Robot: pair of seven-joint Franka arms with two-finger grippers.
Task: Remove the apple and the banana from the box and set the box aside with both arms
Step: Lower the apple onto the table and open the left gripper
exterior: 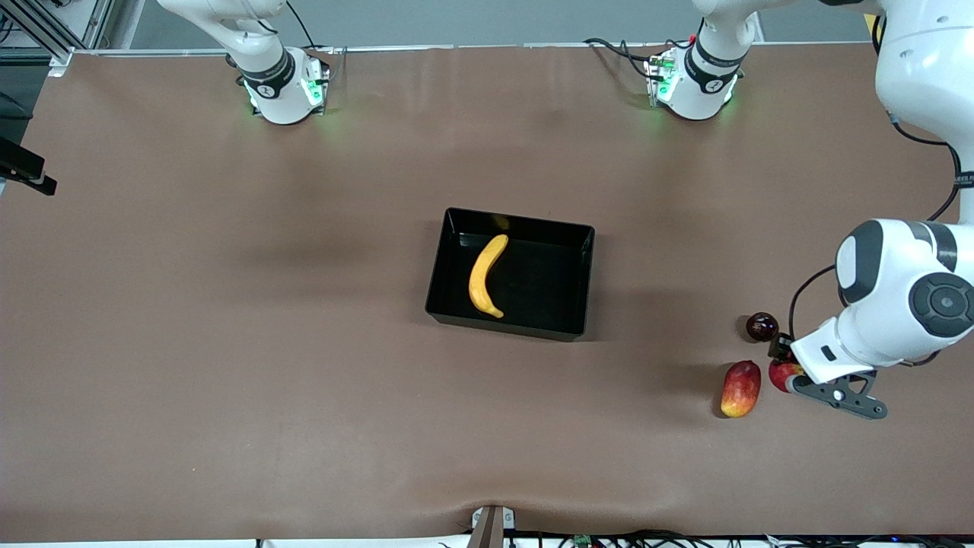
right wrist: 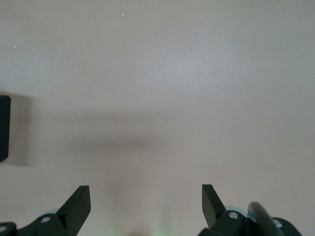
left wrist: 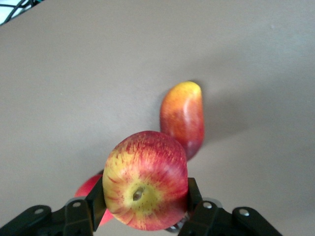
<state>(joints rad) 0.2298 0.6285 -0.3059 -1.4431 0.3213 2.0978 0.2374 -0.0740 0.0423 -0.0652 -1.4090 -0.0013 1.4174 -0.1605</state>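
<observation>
My left gripper is shut on the small red-and-yellow apple low over the table at the left arm's end. In the left wrist view the apple sits between the two black fingers, stem dimple toward the camera. The yellow banana lies inside the black box at the table's middle. My right gripper is open and empty over bare table. It shows at the left edge of the front view.
The oblong red-and-yellow mango lies just beside the held apple and shows in the left wrist view. A dark red round fruit lies farther from the front camera. A corner of the box edges the right wrist view.
</observation>
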